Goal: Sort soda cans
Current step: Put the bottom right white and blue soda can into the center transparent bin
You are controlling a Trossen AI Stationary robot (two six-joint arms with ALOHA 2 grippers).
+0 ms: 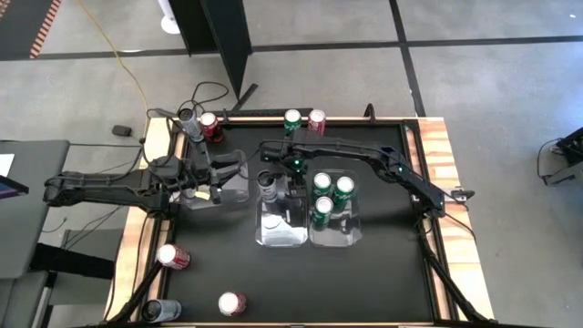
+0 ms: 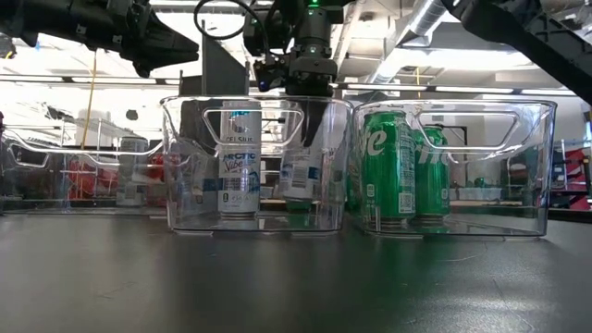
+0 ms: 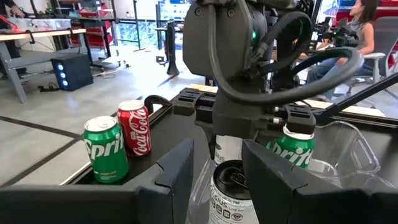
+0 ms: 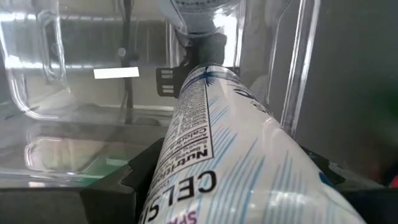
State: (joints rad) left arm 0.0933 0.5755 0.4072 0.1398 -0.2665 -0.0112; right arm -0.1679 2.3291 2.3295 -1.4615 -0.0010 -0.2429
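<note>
The white Celsius can (image 4: pixel 217 155) sits between the right gripper's (image 1: pixel 290 182) fingers, which are closed snugly around it. It hangs just inside the middle clear bin (image 2: pixel 257 162), next to a silver can (image 2: pixel 239 159) already standing there. To do this step well, I think the arm should go straight down until the can's bottom rests on the bin floor, keeping a little gap from the standing can so it does not tip. Only then should the fingers let go, and the arm should lift straight up.

The next bin (image 2: pixel 453 166) holds three green Sprite cans (image 1: pixel 330 196). The left gripper (image 1: pixel 211 187) waits above the left bin, fingers (image 3: pixel 177 171) partly open with nothing in them.

More cans are still out on the black tabletop (image 1: pixel 383 273). A green can (image 1: pixel 291 119) and a red can (image 1: pixel 316 119) stand at the far edge. Another red can (image 1: pixel 209 124) stands with a grey one (image 1: pixel 188 119) at the far left corner. Two red cans (image 1: pixel 173 257) and a dark can (image 1: pixel 161 311) wait on the near side.

The tabletop has a wooden rim (image 1: pixel 437 146). Around it is a grey floor (image 1: pixel 492 82) with a yellow cable (image 1: pixel 114 50). Behind the table is a workshop, and a person (image 3: pixel 348 40) sits on a chair.
</note>
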